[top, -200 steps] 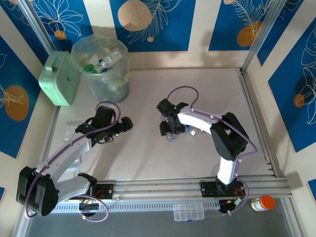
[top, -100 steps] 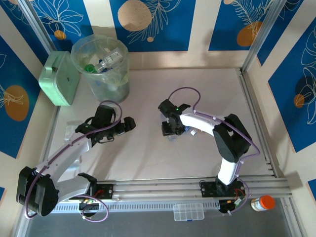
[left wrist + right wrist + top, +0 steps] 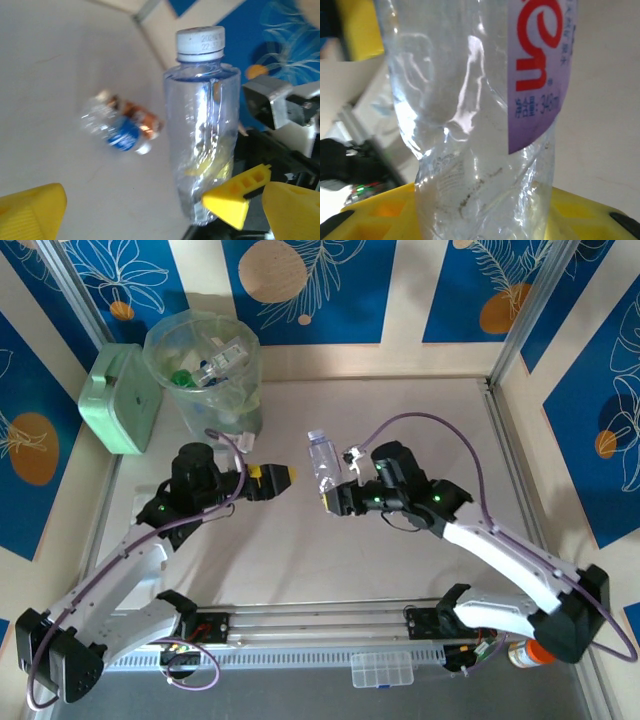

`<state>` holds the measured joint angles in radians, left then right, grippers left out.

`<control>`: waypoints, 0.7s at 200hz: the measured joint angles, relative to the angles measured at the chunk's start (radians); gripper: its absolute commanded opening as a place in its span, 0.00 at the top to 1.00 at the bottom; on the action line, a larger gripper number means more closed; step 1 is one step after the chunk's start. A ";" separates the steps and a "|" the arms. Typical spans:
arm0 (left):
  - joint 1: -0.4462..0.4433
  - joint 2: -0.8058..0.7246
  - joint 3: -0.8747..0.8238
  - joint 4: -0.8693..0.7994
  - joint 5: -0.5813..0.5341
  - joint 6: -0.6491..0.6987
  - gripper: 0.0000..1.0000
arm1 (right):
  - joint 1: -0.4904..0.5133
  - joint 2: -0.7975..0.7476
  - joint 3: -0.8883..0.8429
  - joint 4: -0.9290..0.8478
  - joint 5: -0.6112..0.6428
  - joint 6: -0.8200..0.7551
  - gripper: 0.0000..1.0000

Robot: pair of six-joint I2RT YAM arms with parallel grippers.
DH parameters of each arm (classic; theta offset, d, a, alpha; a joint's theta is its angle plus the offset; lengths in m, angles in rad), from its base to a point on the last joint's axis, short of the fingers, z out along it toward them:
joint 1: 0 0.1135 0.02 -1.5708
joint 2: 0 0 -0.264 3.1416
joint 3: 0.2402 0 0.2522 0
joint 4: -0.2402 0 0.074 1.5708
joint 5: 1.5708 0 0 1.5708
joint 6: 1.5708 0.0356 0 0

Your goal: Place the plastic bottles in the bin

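Your right gripper (image 3: 330, 497) pinches a clear bottle (image 3: 322, 460) upright by its base; your left gripper (image 3: 277, 479), spread, faces it.

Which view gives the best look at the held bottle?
Left wrist: the bottle shows sharp from its cap nearly to its base. Top external shows it small, upright in the right pincer. Right wrist sits too close: crumpled lower body and part of a purple label.

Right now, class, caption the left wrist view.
Right end effector grips a clear bottle by its base; two bottles lie beyond.
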<state>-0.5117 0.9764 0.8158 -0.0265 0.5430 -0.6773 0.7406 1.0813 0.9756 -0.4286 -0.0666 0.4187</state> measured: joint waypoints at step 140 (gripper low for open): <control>-0.225 0.095 -0.017 0.492 0.192 -0.083 0.38 | 0.032 -0.217 -0.089 0.145 -0.277 0.061 0.52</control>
<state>-0.7364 1.0710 0.7990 0.4660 0.7345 -0.7605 0.7723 0.8639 0.8864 -0.2836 -0.3431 0.4801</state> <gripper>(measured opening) 0.677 0.479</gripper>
